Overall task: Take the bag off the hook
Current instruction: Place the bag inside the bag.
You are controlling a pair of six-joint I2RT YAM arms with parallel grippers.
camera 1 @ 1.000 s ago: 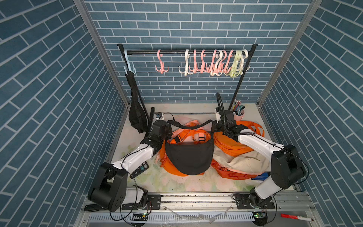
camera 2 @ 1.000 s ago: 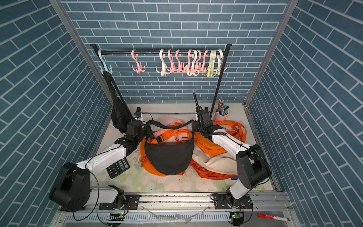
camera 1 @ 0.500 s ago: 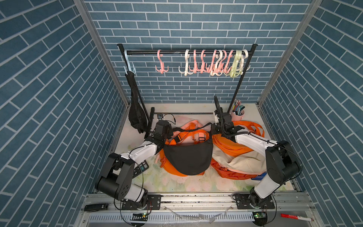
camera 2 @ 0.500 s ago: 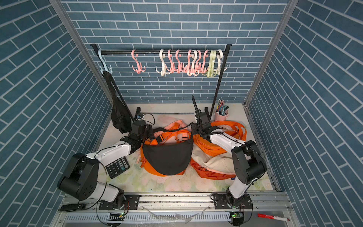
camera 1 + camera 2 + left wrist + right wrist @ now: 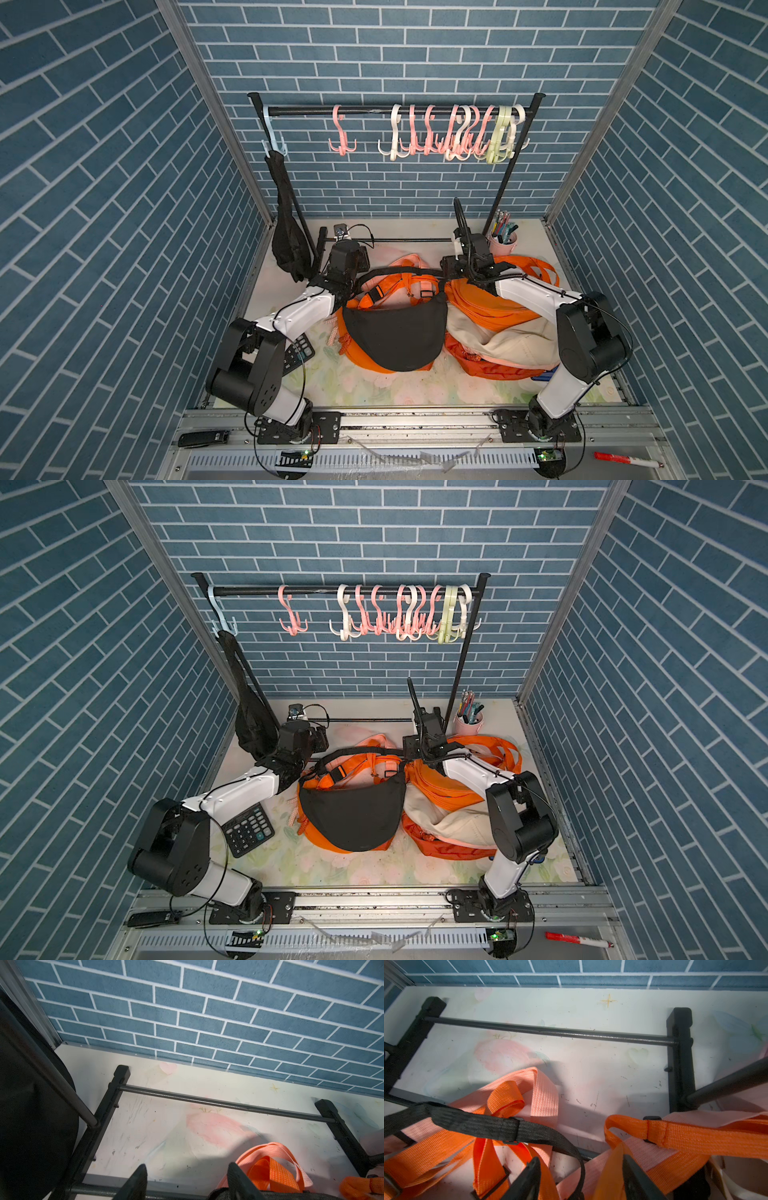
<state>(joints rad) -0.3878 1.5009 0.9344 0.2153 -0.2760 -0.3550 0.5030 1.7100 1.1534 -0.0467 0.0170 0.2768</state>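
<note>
The black bag (image 5: 395,332) is off the hooks (image 5: 453,133) and lies flat near the middle of the worktop (image 5: 374,390), on top of an orange bag (image 5: 353,353). Its strap (image 5: 399,272) runs slack across the pile between the two wrists, toward the back edge. In the left wrist view the left gripper (image 5: 187,1167) has its fingers (image 5: 137,1182) spread apart with worktop, the rack's near lower bar and a bit of the black strap showing between them, grasping nothing. The rack's base bar (image 5: 207,1102) lies beyond it. In the right wrist view the right gripper (image 5: 581,1158) is likewise released, its fingers (image 5: 637,1182) wide. The black strap curves just beside one finger, over orange and pink webbing (image 5: 542,1095), and is not pinched; whether it touches that finger I cannot tell. More orange bags (image 5: 486,307) and a beige one (image 5: 498,340) are heaped toward the right edge, partly under the right arm. On the rail (image 5: 374,111) the pink, white and pale green hooks hang bare. At the rail's left end a blue hook (image 5: 272,137) carries a second dark bag (image 5: 286,232), which hangs down at the back left corner. A pen cup (image 5: 505,239) stands at the back right corner. A calculator (image 5: 249,829) lies near the left edge, partly under the left arm in both top views. A red marker (image 5: 623,459) lies on the front ledge.
</note>
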